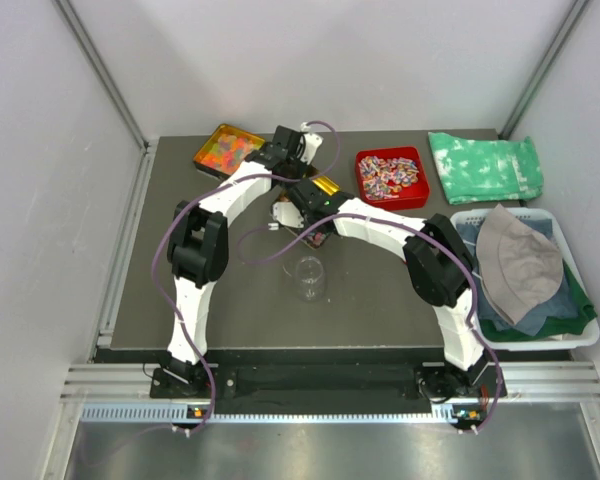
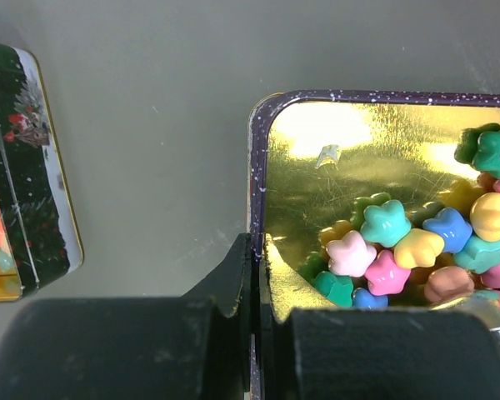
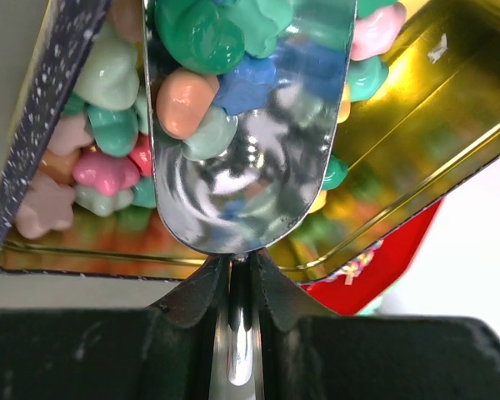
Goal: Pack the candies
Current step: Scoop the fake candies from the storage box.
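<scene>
The left jaws are pinched together on the rim of the gold-lined tin (image 2: pixel 317 200). The candies (image 2: pixel 417 246) (star-shaped, in pastel colours) lie heaped toward the tin's 4 o'clock side. The right jaws are clamped on the handle of the metal scoop (image 3: pixel 250 192), which sits inside the tin with candies at its 12 o'clock end.

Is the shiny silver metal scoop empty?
No, several pastel star-shaped candies lie in the shiny silver metal scoop, which the right gripper holds by its handle.
</scene>
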Controlling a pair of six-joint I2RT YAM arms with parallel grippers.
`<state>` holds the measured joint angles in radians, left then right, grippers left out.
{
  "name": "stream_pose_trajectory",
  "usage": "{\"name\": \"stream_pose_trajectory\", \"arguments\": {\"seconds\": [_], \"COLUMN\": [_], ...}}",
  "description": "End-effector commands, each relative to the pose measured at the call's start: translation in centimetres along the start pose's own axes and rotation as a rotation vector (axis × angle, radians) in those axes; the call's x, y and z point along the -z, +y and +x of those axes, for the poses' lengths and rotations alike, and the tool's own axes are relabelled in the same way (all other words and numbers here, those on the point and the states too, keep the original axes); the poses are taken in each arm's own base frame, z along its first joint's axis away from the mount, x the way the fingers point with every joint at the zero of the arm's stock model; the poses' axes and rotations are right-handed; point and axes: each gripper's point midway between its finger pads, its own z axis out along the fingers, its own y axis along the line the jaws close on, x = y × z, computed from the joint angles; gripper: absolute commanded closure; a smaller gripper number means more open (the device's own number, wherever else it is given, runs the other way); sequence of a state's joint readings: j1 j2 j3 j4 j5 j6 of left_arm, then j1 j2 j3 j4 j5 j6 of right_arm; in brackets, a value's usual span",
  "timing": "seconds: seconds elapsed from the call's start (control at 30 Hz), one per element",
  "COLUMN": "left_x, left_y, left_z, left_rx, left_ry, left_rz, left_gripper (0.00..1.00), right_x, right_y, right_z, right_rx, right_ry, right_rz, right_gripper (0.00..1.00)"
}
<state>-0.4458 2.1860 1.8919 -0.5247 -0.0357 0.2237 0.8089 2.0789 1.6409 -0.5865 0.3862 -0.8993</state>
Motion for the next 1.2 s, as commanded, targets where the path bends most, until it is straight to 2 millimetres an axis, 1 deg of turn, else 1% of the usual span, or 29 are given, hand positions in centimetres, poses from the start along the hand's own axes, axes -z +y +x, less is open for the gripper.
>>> {"name": "stream_pose_trajectory", "arguments": {"seconds": [0.0, 0.1, 0.2, 0.33, 0.5, 0.53, 0.57, 0.6, 0.67, 0.8, 0.97, 1.07, 1.17], "left_x": [4.1, 4.1, 4.0, 4.1, 3.8, 3.8, 3.6, 3.6, 3.5, 3.4, 3.2, 3.1, 3.0], "left_y": [-0.8, -0.7, -0.9, -0.8, -0.5, -0.4, -0.5, -0.2, -0.2, 0.1, 0.6, 0.6, 0.5], "left_z": [-6.5, -6.4, -6.3, -6.3, -5.9, -6.0, -5.8, -5.9, -5.9, -6.0, -6.0, -5.9, -5.8], "left_rx": [0.049, 0.053, 0.058, 0.062, 0.075, 0.081, 0.089, 0.094, 0.102, 0.114, 0.115, 0.112, 0.113], "left_ry": [-0.218, -0.218, -0.214, -0.216, -0.205, -0.207, -0.199, -0.201, -0.201, -0.203, -0.200, -0.199, -0.194], "left_rz": [0.028, 0.022, 0.026, 0.020, 0.019, 0.023, 0.030, 0.028, 0.039, 0.047, 0.034, 0.034, 0.033], "left_gripper": [1.00, 1.00, 1.00, 1.00, 1.00, 1.00, 1.00, 1.00, 1.00, 1.00, 1.00, 1.00, 1.00], "right_x": [0.9, 1.2, 1.0, 1.4, 2.2, 2.2, 2.7, 2.8, 3.1, 3.3, 3.6, 3.9, 3.5], "right_y": [0.1, 0.1, 0.1, -0.4, -0.9, -0.6, -0.9, -1.0, -1.0, -1.0, -1.7, -1.9, -1.9], "right_z": [-3.5, -3.6, -3.8, -4.1, -3.2, -3.1, -3.0, -2.9, -2.5, -1.7, -0.6, -0.5, -0.4], "right_rx": [-0.163, -0.219, -0.248, -0.282, -0.337, -0.347, -0.356, -0.364, -0.378, -0.403, -0.428, -0.426, -0.408], "right_ry": [-0.123, -0.138, -0.145, -0.163, -0.181, -0.184, -0.195, -0.199, -0.201, -0.194, -0.169, -0.171, -0.150], "right_rz": [-0.022, -0.014, -0.006, 0.008, 0.016, 0.012, 0.016, 0.014, 0.018, 0.023, 0.055, 0.059, 0.061], "right_gripper": [1.00, 1.00, 1.00, 1.00, 1.00, 1.00, 1.00, 1.00, 1.00, 1.00, 1.00, 1.00, 1.00]}}
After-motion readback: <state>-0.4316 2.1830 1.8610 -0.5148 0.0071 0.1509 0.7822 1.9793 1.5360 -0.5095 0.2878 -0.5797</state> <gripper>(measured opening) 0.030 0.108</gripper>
